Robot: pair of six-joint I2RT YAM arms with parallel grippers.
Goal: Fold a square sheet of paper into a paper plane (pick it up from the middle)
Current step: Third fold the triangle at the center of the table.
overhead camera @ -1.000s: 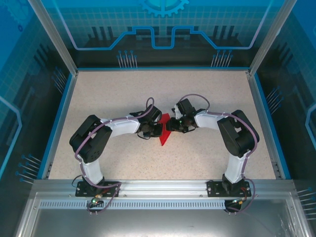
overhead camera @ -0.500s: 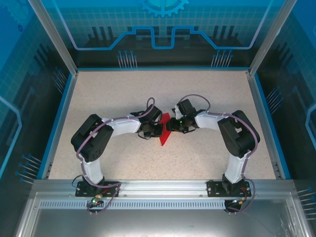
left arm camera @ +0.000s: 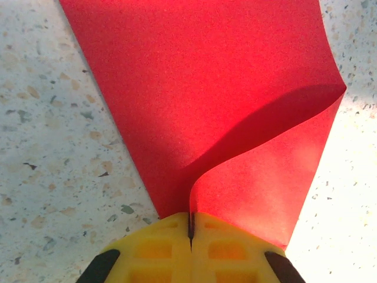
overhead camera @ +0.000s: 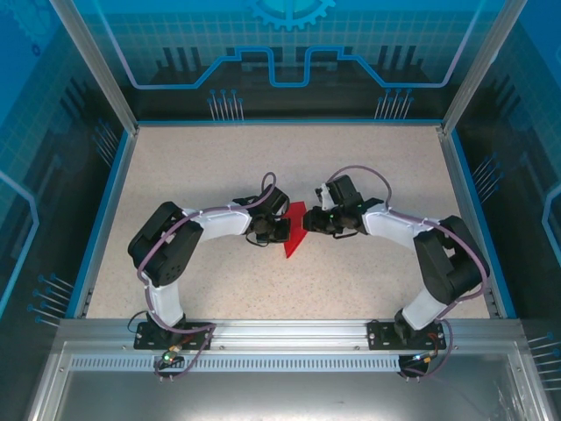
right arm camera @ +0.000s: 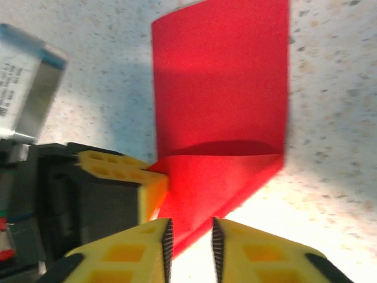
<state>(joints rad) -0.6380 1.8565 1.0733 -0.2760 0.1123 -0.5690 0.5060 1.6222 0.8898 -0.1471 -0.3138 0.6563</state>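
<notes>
The square sheet of paper (overhead camera: 293, 239) is bright red and folded to a narrow pointed shape at the middle of the speckled table. In the left wrist view the paper (left arm camera: 206, 88) lies flat with one flap curling up, and my left gripper (left arm camera: 190, 221) is shut on that flap's edge. My left gripper (overhead camera: 282, 230) meets the sheet from the left. My right gripper (overhead camera: 309, 223) comes in from the right. In the right wrist view the jaws of my right gripper (right arm camera: 190, 237) stand a narrow gap apart over the paper's (right arm camera: 221, 100) near edge, beside the left fingers (right arm camera: 126, 168).
A raised blue rim (overhead camera: 289, 121) borders the table on the far side and both sides. An aluminium rail (overhead camera: 289, 333) with the arm bases runs along the near edge. Bare tabletop (overhead camera: 193, 167) lies all round the two grippers.
The right arm has swung its elbow outward to the right and its gripper has shifted slightly right. Its jaws have narrowed. The left gripper still holds the paper in place.
</notes>
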